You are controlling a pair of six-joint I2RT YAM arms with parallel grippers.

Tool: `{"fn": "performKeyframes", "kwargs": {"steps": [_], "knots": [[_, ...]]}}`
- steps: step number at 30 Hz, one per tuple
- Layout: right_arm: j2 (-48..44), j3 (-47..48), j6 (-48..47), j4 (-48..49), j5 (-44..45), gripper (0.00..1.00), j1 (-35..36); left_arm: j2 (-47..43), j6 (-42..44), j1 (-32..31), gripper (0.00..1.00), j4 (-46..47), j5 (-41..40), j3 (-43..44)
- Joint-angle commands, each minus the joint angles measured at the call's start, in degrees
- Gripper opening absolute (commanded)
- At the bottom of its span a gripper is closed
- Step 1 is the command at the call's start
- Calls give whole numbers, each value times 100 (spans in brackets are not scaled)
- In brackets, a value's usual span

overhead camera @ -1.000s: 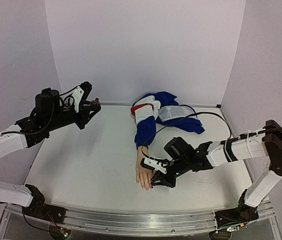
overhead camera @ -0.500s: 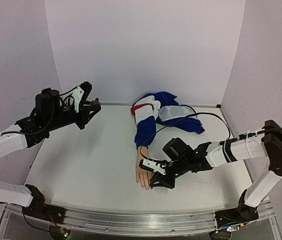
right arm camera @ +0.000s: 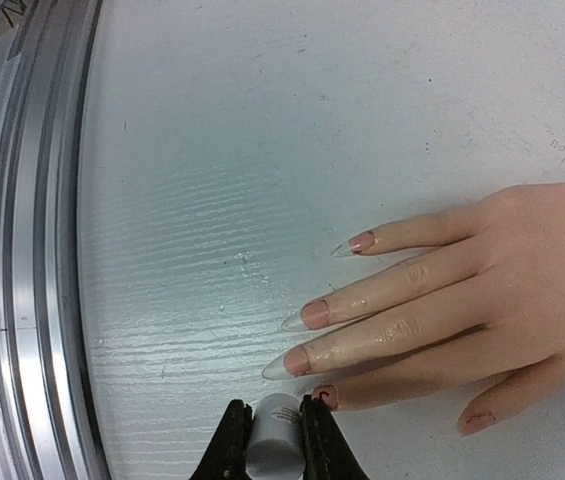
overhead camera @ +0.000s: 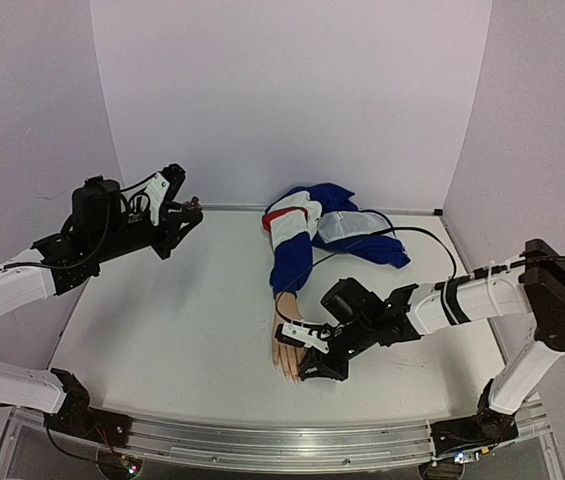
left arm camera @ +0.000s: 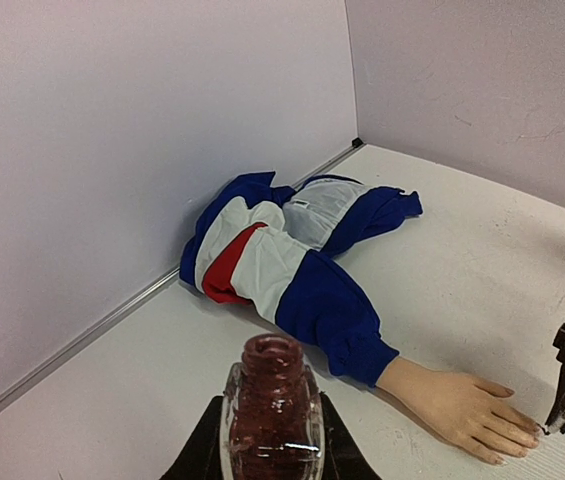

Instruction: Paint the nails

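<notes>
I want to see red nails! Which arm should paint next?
The right. The right pincer grips the white cap right beside the nails of the mannequin hand; the left pincer holds the open bottle, far away near the back wall.

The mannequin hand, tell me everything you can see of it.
The mannequin hand is pale, skin-toned and smooth like plastic. It lies palm down on the white table, fingers slightly spread toward the near edge. Its long pointed nails are pinkish with clear tips, some showing thin dark-red marks. The wrist runs into the blue cuff of a blue, white and red sleeve. The right gripper holds a white cap right beside one fingertip; contact is unclear.
</notes>
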Motion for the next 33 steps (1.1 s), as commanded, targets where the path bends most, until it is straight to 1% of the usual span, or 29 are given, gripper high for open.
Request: {"fn": "performKeyframes", "kwargs": {"steps": [1,4,9,11,14,16,24,33], "knots": [[44,190,-41,-261,-246,0,77,-2,-41,28,0,383,92,133],[-218,71,-14,-157,-236,0,78,11,-39,26,0,384,98,137],[-1074,-354,112,319,204,0,76,12,-51,30,0,384,108,142],[-1228,-412,152,361,342,0,77,14,-47,30,0,380,107,137],[-990,-283,186,259,713,0,82,14,-53,24,0,378,116,150],[-780,-189,148,196,800,0,81,18,-54,30,0,379,127,151],[-560,-127,3,192,449,0,84,42,-58,31,0,382,118,146],[-431,-80,-6,258,414,0,80,52,-67,31,0,381,131,155]]}}
